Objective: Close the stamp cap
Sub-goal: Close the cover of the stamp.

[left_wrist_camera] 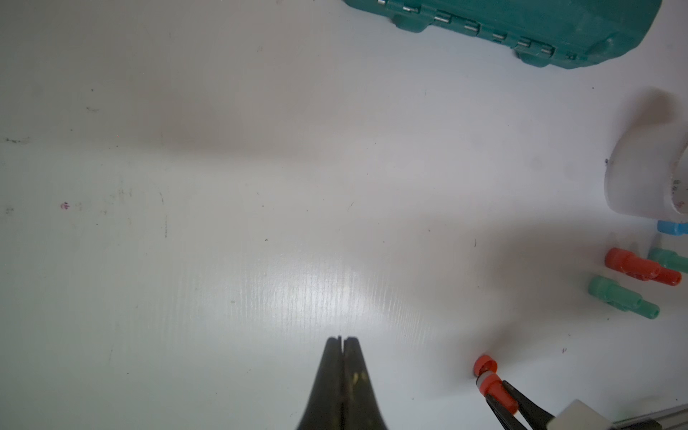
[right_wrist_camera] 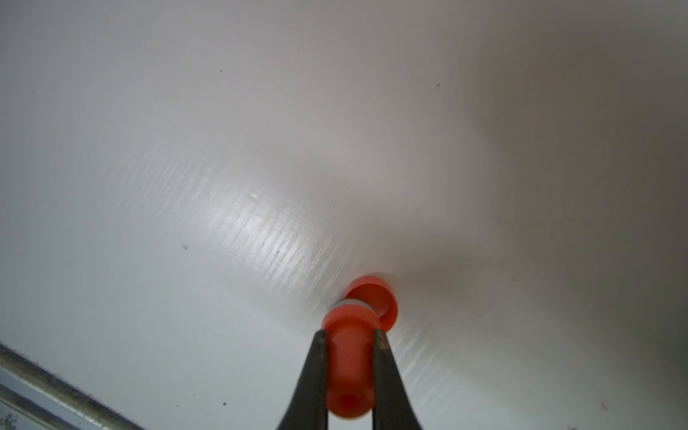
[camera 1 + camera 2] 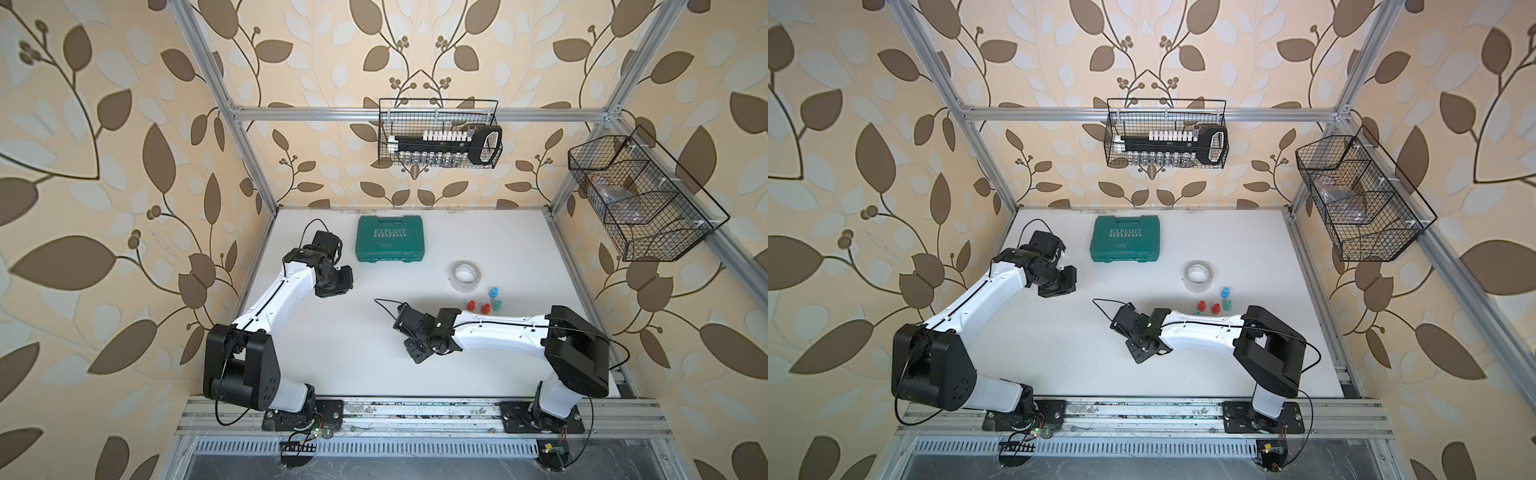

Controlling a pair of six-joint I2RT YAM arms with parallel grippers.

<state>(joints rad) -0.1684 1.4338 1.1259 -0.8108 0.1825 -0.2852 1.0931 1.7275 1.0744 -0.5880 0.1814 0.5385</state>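
My right gripper [image 2: 350,335] is shut on a red stamp [image 2: 349,366], one finger on each side of its body. The stamp's white-ringed end touches the rim of a red stamp cap [image 2: 379,298] that stands on the white table. Whether that end sits inside the cap I cannot tell. The left wrist view shows the same stamp [image 1: 498,392] above the cap [image 1: 485,363]. In both top views the right wrist [image 3: 417,332] hides stamp and cap. My left gripper [image 1: 343,339] is shut and empty, far off near the table's left side [image 3: 332,282].
Several capped stamps stand behind the right forearm: red [image 3: 471,305], red [image 3: 485,308], green [image 3: 498,305] and blue [image 3: 493,291]. A tape roll [image 3: 466,274] lies beyond them. A closed green tool case [image 3: 388,239] sits at the back. Wire baskets [image 3: 440,133] hang on the frame.
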